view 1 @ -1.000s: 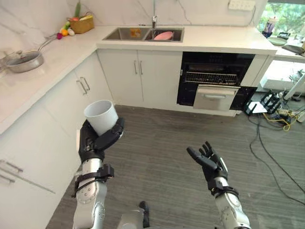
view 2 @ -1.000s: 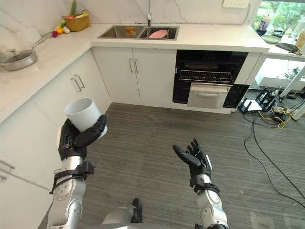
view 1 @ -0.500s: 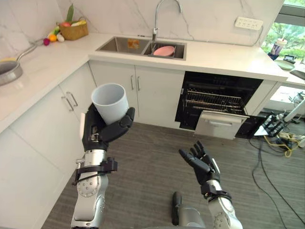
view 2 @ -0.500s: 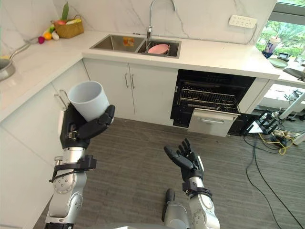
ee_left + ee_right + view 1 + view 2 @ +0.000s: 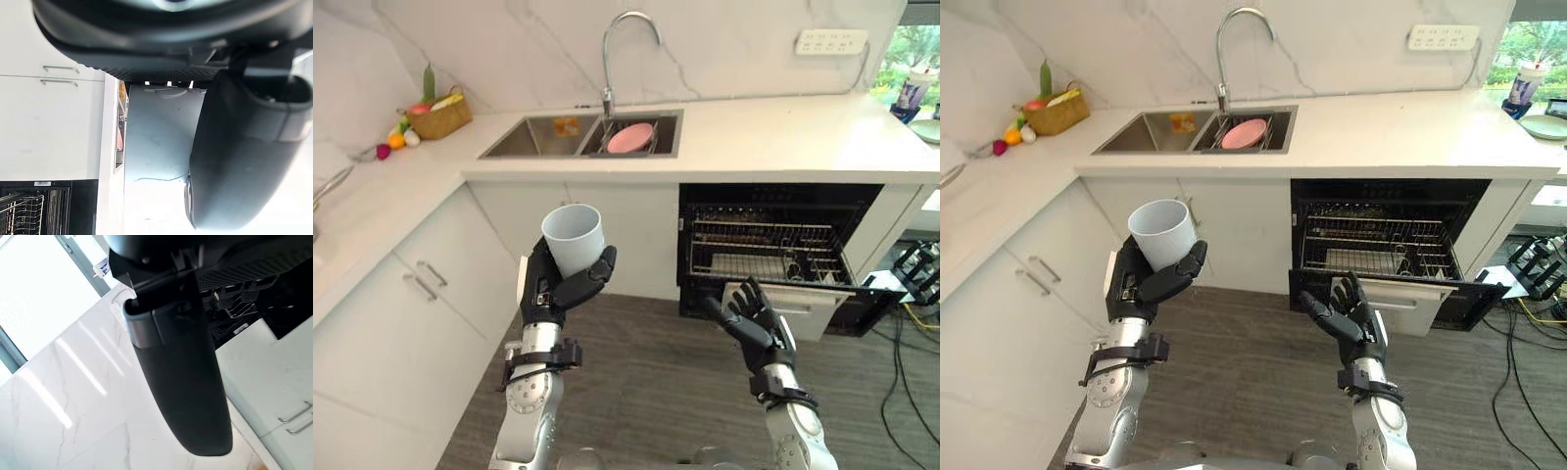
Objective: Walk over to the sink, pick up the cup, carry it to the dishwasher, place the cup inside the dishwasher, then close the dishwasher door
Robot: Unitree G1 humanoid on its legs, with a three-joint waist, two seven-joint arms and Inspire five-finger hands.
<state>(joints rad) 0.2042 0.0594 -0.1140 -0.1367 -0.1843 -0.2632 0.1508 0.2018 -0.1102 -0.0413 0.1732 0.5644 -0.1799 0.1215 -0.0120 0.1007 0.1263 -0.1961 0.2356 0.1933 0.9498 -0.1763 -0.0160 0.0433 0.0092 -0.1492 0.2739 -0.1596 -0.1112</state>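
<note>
The white L-shaped countertop (image 5: 773, 137) is seen running along the back wall and down the robot's left side, with cabinet fronts below it. A wide stretch of grey floor (image 5: 646, 382) lies open between the robot and the cabinets. The dishwasher (image 5: 773, 245) is set under the counter to the right of the sink (image 5: 524, 147). It stands open, its wire rack exposed, and its door (image 5: 1410, 294) juts out over the floor, its front edge being the nearest obstruction on that side.

The cup (image 5: 574, 235), pale and upright with its mouth upward, is held at chest height in the left hand (image 5: 553, 289). It is well apart from the dishwasher and clear of the cabinet fronts. The fingers and thumb are curled round its lower wall. The right hand (image 5: 754, 323) is held empty, fingers spread, in front of the door's edge.

Against half a second ago, the whole view has shifted, so the camera has moved: the dishwasher is now seen nearer and more face-on. The grasp on the cup is unchanged.
</note>
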